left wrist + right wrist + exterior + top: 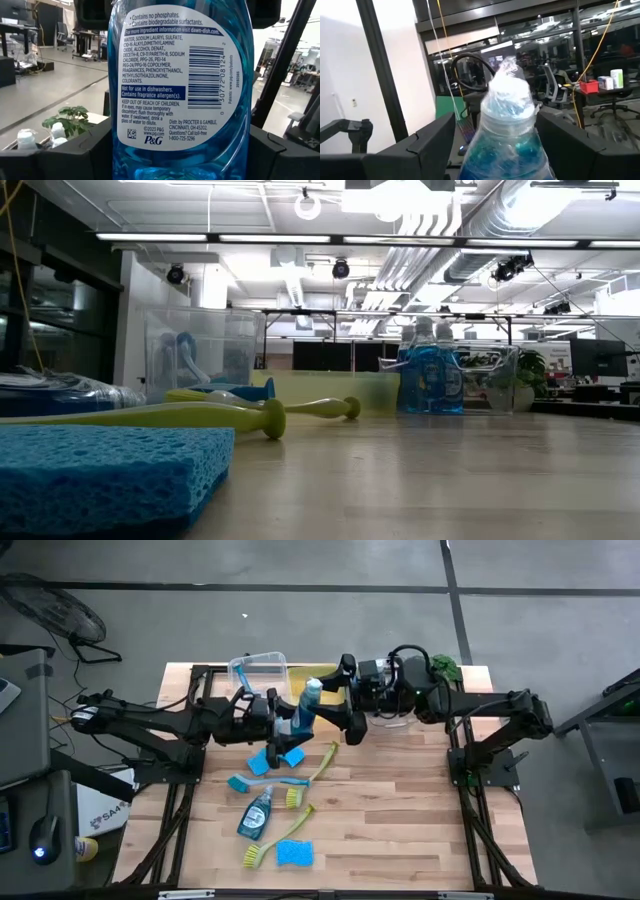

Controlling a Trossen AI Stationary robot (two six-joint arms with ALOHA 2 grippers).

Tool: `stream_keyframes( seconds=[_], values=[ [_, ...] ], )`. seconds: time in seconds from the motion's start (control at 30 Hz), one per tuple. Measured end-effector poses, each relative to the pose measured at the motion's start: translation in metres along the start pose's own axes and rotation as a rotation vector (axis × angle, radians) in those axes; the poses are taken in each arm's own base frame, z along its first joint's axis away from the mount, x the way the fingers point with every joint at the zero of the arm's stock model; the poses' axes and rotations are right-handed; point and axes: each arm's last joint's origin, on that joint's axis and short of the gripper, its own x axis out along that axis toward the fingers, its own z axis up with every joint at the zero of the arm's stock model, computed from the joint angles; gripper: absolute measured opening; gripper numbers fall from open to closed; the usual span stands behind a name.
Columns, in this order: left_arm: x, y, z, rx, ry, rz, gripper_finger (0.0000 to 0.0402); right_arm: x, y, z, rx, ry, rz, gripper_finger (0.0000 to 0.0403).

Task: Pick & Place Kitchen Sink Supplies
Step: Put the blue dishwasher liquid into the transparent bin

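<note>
1. High view shows the soap bottle [309, 700] held up above the table near its 12 o'clock edge, between the two arms, just beside the clear bin [259, 667].
2. The left gripper [290, 725] is clamped on the bottle's lower body; in the left wrist view the back label fills the picture with a dark finger [75, 155] on each side.
3. The right gripper [345, 715] is at the bottle from the 3 o'clock side; the right wrist view has the neck and wrapped cap between its spread fingers [430, 140], but contact I cannot tell.
4. Handling, as I judge it: nearly full, so fairly heavy for its size; the smooth plastic wall gives under pressure and may slip. Best taken across the flat body, not the narrow neck.
5. Looks: clear plastic, bright blue liquid [235, 150], white printed label [175, 75], pale cap [509, 82] under crinkled film.
6. Other supplies lie on the table toward 6 o'clock: another bottle [255, 815], a blue sponge [294, 853], and yellow-green brushes [285, 835].
</note>
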Motion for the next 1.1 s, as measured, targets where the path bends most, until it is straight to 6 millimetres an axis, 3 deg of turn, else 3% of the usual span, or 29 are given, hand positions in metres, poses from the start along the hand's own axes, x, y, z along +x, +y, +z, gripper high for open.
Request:
stream_keyframes(
  seconds=[0.23,0.67,1.1],
  values=[
    [0.0,0.0,0.001,-0.007,-0.006,-0.013,0.0283,0.0,0.001,0.0,0.0,0.009,0.023,0.0272],
    [0.018,-0.003,-0.014,-0.044,-0.009,-0.03,0.0283,0.0,0.001,-0.003,-0.002,0.048,0.071,0.0268],
    [0.018,-0.002,-0.015,-0.056,-0.004,-0.023,0.0283,0.0,0.001,-0.002,-0.024,0.033,0.045,0.0162]
  ],
)
